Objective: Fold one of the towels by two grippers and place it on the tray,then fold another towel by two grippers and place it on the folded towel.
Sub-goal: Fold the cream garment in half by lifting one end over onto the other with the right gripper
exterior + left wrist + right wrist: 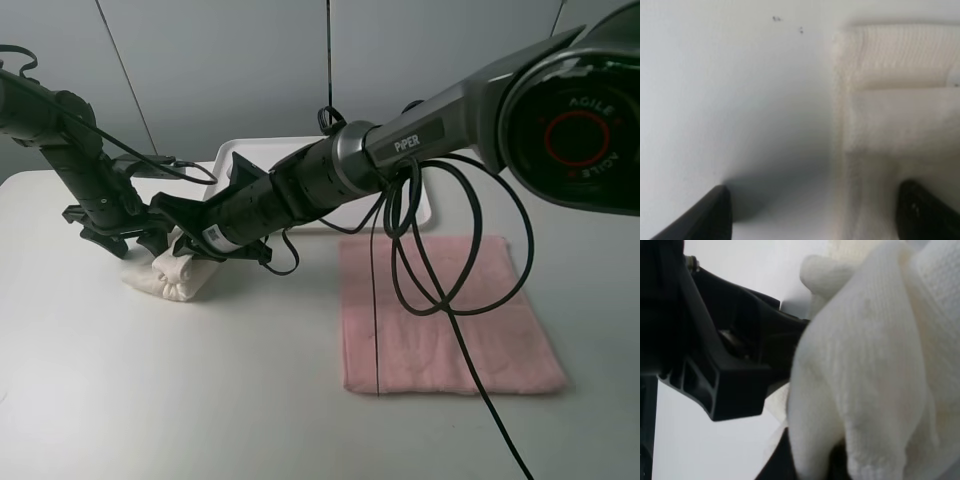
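Cream towel (175, 278) bunched into thick bundle on table (150, 400), far left, beside tray (270, 148), not on it. I see right hand (180, 238) reaching across middle, clenched on bundle's upper folds; cloth fills right wrist view. Left hand (118, 232) just left of it, spread wide, gripping nothing: one finger (925, 212) over towel edge, other over bare table. Pink towel (440, 310) lies flat on table, right side, just near of tray.
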`<state>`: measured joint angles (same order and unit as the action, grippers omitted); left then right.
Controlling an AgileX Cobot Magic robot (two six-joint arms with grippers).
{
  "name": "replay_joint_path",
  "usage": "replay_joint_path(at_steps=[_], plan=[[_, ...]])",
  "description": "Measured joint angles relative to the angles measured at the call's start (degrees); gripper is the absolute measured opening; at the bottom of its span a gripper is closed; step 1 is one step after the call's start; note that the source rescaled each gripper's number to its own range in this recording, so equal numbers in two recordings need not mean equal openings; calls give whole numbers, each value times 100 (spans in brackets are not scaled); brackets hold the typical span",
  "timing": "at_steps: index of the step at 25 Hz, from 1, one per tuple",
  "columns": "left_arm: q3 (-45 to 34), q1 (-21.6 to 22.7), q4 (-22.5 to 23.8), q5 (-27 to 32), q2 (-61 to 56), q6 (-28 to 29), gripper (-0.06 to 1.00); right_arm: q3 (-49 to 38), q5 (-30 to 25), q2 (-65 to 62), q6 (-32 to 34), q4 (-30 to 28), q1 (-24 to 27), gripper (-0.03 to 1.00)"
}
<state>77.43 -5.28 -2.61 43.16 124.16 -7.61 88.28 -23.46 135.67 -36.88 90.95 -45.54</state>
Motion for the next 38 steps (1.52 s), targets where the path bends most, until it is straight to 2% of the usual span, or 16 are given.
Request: replay_joint_path(at_steps=[8,18,23,28,30,35,38], plan=[[158,0,-22,179,32,-14,86,51,-146,122,0,0,0,5],[1172,156,-199,973,106,-190,86,51,-178,145,0,0,0,5],[1539,179,-235,1189,106,-265,86,51,-178,145,0,0,0,5],[1710,179,-247,1367,106,-307,86,51,-170,158,0,479,-11,6],[1815,179,-247,1477,106,-346,86,51,-136,170,0,710,-34,14],[2047,179,-347,1559,106,-476,86,139,-45,170,-32,850,-108,44],[2047,179,-484,1570,106,-592,86,388,83,170,-123,850,-199,49]])
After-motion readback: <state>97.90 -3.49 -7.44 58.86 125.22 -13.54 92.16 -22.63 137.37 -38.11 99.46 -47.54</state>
